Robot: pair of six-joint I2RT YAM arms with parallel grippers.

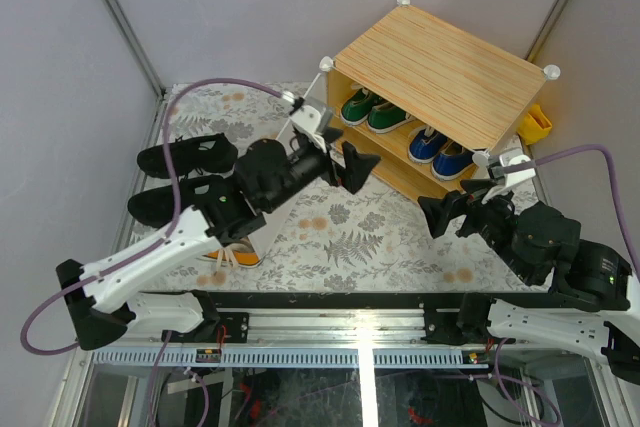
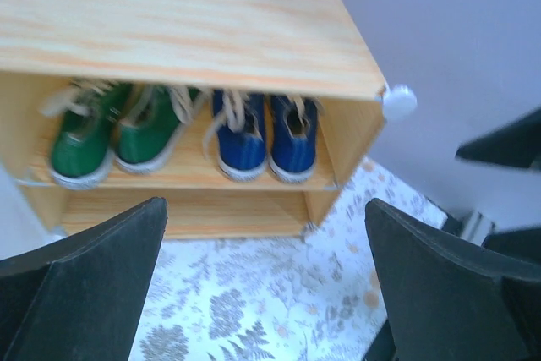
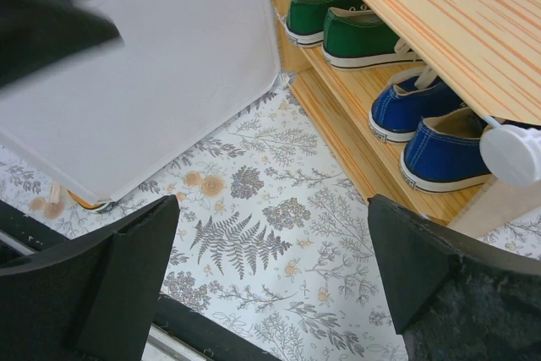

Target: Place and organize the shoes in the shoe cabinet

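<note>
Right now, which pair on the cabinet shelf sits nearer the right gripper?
The blue pair, right beside the white corner knob. The green pair sits further along, at the far end from the open right gripper.

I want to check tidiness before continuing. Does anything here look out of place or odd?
Yes. Two black shoes lie on the table's left side, outside the shoe cabinet, and an orange shoe peeks from under the left arm. The green pair and blue pair stand neatly on one shelf.
</note>
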